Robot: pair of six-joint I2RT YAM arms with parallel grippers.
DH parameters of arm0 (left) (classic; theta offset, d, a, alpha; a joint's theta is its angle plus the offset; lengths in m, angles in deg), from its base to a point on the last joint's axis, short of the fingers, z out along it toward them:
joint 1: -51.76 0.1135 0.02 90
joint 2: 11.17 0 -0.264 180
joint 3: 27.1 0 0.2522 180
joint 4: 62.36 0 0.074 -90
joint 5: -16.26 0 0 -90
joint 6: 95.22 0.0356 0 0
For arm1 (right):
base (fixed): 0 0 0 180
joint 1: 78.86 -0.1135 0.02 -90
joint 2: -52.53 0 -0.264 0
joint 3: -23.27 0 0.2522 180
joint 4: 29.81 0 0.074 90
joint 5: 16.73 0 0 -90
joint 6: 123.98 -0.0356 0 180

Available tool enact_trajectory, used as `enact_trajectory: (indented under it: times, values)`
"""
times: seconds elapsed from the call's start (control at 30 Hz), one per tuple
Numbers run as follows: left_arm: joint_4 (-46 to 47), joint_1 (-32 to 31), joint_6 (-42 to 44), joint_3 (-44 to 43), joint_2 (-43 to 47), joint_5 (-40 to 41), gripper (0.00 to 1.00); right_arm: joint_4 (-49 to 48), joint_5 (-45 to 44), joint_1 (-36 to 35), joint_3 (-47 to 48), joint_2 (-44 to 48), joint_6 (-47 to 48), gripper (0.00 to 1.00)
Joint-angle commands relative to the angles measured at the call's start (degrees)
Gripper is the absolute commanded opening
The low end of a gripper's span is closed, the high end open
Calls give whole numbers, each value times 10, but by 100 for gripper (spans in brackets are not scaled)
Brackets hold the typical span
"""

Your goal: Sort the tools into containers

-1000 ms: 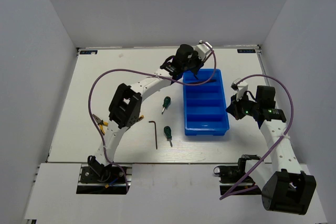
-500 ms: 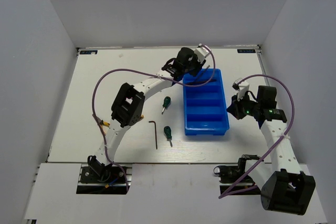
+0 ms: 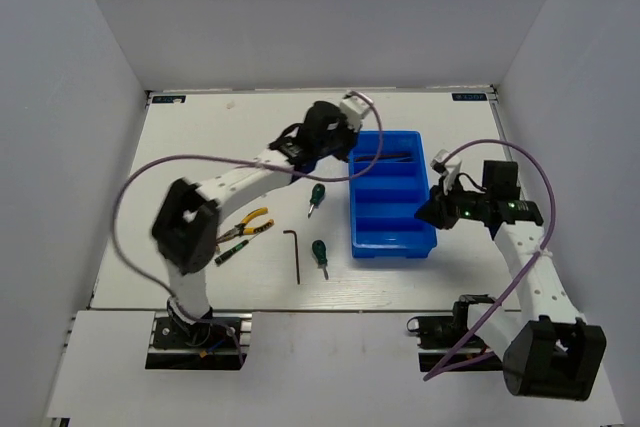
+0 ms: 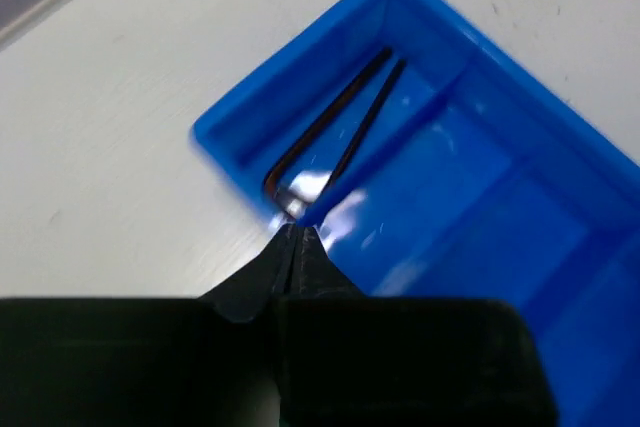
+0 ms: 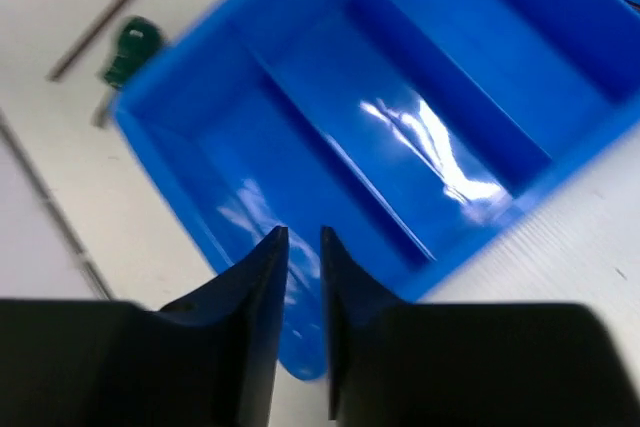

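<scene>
Left hand (image 4: 296, 232) now closed, empty

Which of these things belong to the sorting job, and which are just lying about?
Part of the job: blue tray; two hex keys in its far compartment; loose hex key; two green screwdrivers; yellow pliers; slim green tool.
Not part of it: purple cables; white table.

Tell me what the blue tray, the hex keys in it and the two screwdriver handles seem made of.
Blue tray: likely moulded plastic, glossy; white glare streaks on its floor, even saturated colour. Hex keys: probably steel, dark dull finish; thin bent rods with little shine. Screwdriver handles: green, perhaps plastic or rubber; too small to tell the finish.
</scene>
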Motion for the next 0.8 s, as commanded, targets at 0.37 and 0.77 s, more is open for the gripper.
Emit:
enact_trajectory:
  times: [0.37, 0.77]
  values:
    - [-278, 23, -306, 371, 388, 50, 41, -48, -124, -246, 228, -199, -181, 20]
    - [-333, 11, -329, 411, 667, 398, 84, 72, -277, -497, 477, -459, -322, 22]
